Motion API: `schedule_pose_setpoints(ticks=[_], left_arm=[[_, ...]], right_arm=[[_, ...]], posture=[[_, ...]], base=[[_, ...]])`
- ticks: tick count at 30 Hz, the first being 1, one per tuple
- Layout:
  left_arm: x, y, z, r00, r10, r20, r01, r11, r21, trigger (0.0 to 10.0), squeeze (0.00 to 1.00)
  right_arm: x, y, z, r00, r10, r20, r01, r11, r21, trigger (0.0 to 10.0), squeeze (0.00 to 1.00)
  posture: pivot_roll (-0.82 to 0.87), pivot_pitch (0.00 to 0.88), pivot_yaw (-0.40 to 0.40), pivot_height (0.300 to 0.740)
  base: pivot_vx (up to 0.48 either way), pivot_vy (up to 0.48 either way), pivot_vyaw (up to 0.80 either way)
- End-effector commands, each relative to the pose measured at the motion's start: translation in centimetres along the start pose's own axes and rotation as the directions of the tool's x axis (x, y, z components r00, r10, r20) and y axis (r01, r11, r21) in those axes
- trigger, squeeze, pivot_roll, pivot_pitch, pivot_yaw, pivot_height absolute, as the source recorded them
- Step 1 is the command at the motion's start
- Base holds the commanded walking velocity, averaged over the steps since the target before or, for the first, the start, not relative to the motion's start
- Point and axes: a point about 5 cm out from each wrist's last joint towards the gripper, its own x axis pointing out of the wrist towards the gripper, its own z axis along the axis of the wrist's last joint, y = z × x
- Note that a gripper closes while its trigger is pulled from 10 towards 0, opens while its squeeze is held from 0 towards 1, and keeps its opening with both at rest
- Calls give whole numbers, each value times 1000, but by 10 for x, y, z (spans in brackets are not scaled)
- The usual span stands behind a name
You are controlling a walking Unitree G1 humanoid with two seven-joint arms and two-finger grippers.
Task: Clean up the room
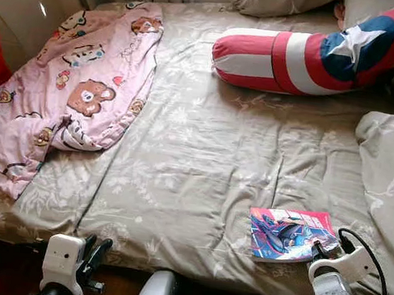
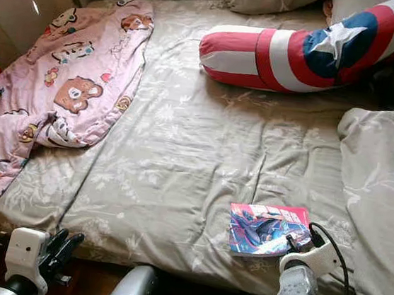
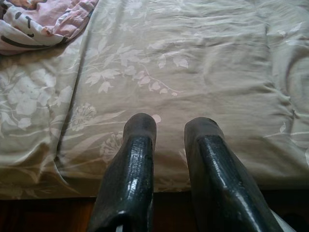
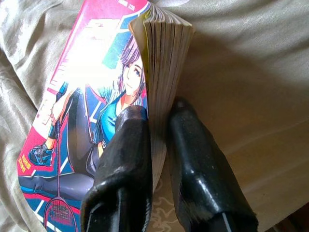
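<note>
The right tool is pinching the book on the bed — left tool open; blanket left.

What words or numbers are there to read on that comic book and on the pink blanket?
Comic book, clamped at its edge by the right pincer: there is print along the cover's top and lower corner, but it is too blurred and glare-washed to read.
Pink blanket: bear and cartoon pictures, with no readable words.
Striped star pillow: a white star, no text.
</note>
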Motion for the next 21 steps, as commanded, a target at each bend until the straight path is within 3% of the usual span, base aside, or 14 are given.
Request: schedule_pose_setpoints(ticks=[1, 2, 3, 4, 5, 14, 21], left_arm=[[-4, 4, -7, 999, 6, -33, -6, 1000, 15, 10000, 0], [-4, 4, -7, 999, 6, -33, -6, 1000, 14, 10000, 0], [-4, 4, -7, 999, 6, -33, -5, 1000, 14, 10000, 0], [-4, 4, -7, 999, 6, -33, -5, 1000, 15, 10000, 0], [-4, 4, -7, 999, 5, -34, -5, 1000, 15, 10000, 0], [-2, 3, -9, 999, 3, -35, -2, 1000, 12, 10000, 0], [4, 2, -10, 999, 4, -32, -4, 1000, 15, 10000, 0]], right_arm=[[-3, -10, -16, 998, -40, -56, 40, 999, 9, 10000, 247], [-3, -10, -17, 998, -41, -57, 41, 999, 11, 10000, 247], [-3, -10, -17, 997, -42, -58, 43, 999, 13, 10000, 902], [-3, -10, -17, 997, -43, -59, 44, 999, 13, 10000, 902], [-3, -9, -18, 997, -42, -61, 43, 999, 16, 10000, 1000], [-5, -11, -28, 995, -55, -84, 55, 998, 0, 10000, 1000], [-12, -27, -44, 984, -138, -111, 145, 988, 60, 10000, 1000]], posture=[[234, 201, 163, 647], [234, 201, 163, 647], [232, 201, 162, 647], [232, 201, 162, 647], [228, 201, 161, 647], [222, 192, 156, 647], [210, 174, 148, 647]], base=[[0, 0, 0], [0, 0, 0], [0, 0, 0], [0, 0, 0], [0, 0, 0], [0, 0, 0], [0, 0, 0]])
